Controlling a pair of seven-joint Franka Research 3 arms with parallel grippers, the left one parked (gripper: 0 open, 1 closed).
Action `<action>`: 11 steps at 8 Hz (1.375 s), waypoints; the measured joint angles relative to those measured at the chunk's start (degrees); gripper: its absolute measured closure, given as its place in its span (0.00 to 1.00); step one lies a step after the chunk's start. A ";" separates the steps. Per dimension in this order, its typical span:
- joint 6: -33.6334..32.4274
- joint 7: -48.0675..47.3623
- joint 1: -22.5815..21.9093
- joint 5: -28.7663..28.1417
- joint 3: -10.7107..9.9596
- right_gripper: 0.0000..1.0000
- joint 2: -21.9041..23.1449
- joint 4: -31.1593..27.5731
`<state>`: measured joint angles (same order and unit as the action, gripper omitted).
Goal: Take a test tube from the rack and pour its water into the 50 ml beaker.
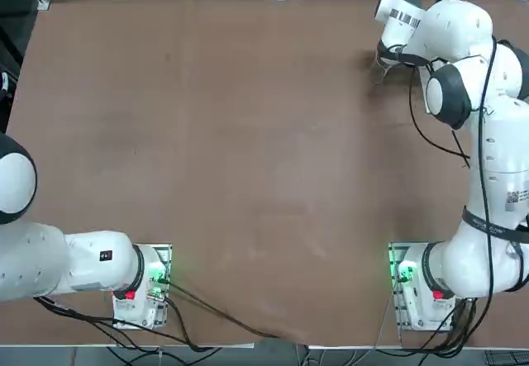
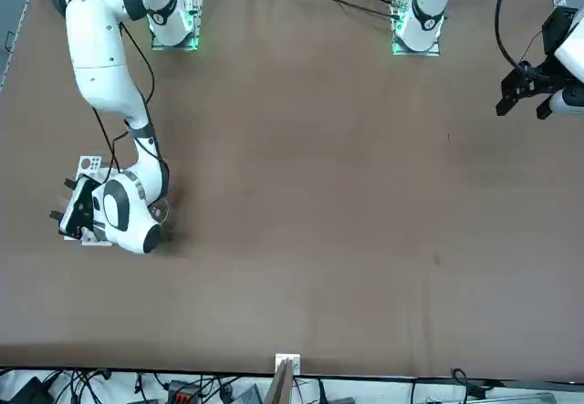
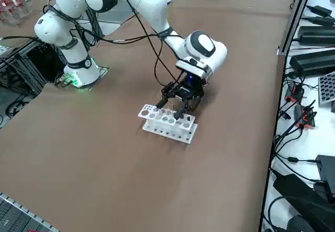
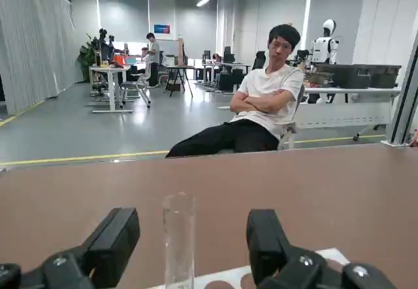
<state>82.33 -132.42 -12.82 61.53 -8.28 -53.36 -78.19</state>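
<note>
The right pincer [image 4: 186,243] hangs low over the white rack [image 3: 167,124], near the worktop's far right corner as the robot faces it, with its fingers [image 4: 112,242] spread apart and nothing clamped. A clear test tube [image 4: 179,237] stands upright in the gap between them, touched by neither finger, its foot down in the rack.

The chief risk, as I judge it, is the tube itself: it is slim, smooth and nearly invisible. If the fingers close off-centre, they could push it sideways in its hole, tip the light rack, or pinch only the rim so the glass slips on the lift and spills its water. Any water inside cannot be made out.

The wrist view alone shows the tube centred between the open fingers; it also takes in a seated person with folded arms beyond the worktop. The right side view alone shows the rack's rows of holes and the pincer's place above them. In the top view the arm's own bulk hides the rack. In the front view a small clear beaker [image 2: 159,211] seems to sit just beside the wrist.
</note>
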 joint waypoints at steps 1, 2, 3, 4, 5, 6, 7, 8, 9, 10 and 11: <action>-0.90 2.93 -0.50 -0.01 0.01 0.01 0.46 0.22; -1.99 7.20 -1.34 -0.05 0.05 0.01 1.57 0.65; -2.72 12.67 -2.31 -0.87 0.08 0.01 3.57 1.10; -3.03 18.90 -3.22 -2.18 0.11 0.01 6.20 1.38; -3.13 25.98 -3.87 -3.17 0.15 0.01 9.13 1.54; -3.11 33.92 -4.08 -4.91 0.27 0.01 12.10 1.73; -3.04 42.52 -4.13 -7.95 0.30 0.01 15.07 2.20; -3.04 51.44 -4.17 -11.03 0.34 0.01 17.62 3.31; -3.07 60.87 -4.22 -14.24 0.37 0.01 19.96 4.44; -3.07 69.77 -4.25 -17.81 0.41 0.01 22.01 5.34; -3.03 77.52 -4.22 -21.98 0.42 0.01 24.07 5.94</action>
<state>79.31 -54.90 -17.04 39.55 -7.86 -29.29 -72.25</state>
